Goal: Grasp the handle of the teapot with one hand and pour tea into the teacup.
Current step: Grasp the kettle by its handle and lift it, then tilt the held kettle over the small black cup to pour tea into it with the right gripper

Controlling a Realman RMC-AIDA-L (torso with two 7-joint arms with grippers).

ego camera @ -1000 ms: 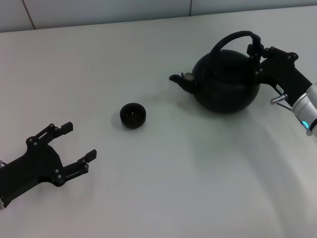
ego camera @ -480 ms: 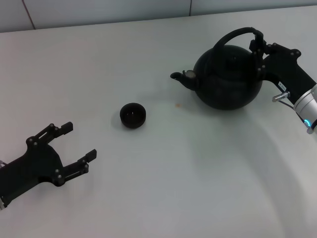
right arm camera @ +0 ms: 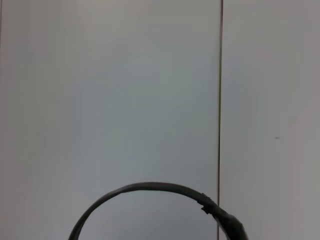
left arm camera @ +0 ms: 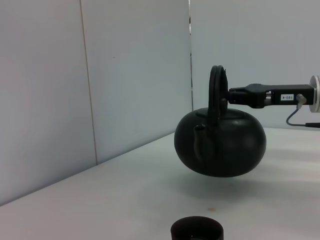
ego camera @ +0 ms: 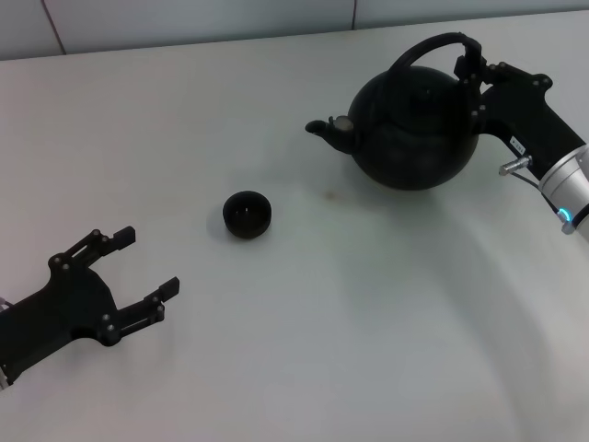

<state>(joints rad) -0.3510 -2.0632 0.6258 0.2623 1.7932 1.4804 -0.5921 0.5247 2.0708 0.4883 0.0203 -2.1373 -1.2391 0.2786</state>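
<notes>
Carrying teapot (ego camera: pixel 419 129) airborne at far right, right gripper (ego camera: pixel 471 75) clamped on handle (ego camera: pixel 433 51); teacup (ego camera: pixel 247 214) sits centre-left. Keep level, travel left until spout overhangs cup. Left gripper (ego camera: pixel 138 276) wide, idle near-left.

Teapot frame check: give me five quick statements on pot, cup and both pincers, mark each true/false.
1. The teapot hangs clear of the table. True.
2. The right pincer is shut on the handle. True.
3. The teacup sits directly under the spout. False: it stands on the table, off to the robot's left of the spout and nearer the robot.
4. The left pincer holds the teacup. False: it is open and apart from it.
5. The teapot is tipped steeply, pouring. False: it hangs roughly level.
</notes>
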